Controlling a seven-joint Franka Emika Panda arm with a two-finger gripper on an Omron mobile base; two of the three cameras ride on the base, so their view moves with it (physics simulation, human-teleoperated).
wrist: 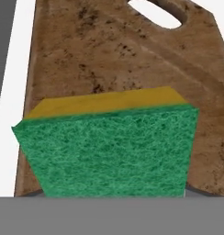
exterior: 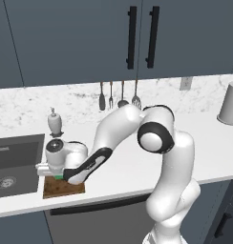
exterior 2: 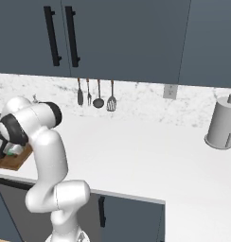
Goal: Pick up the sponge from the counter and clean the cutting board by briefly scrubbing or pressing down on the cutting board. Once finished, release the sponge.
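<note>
You see sponge (wrist: 107, 147) gripped in widely spread end effector (exterior: 55, 175), low over board (wrist: 132, 69). Pickup done; scrub apparently underway, then release remains.

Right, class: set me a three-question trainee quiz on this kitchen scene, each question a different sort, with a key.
1. True or false: the sponge is over the cutting board.
2. What sits left of the board in the left base view? A) sink B) toaster C) stove
3. Fill in: the sponge's green face is toward the hand camera and its ______ layer is toward the board.

Key: 1 true; 2 A; 3 yellow.
</note>
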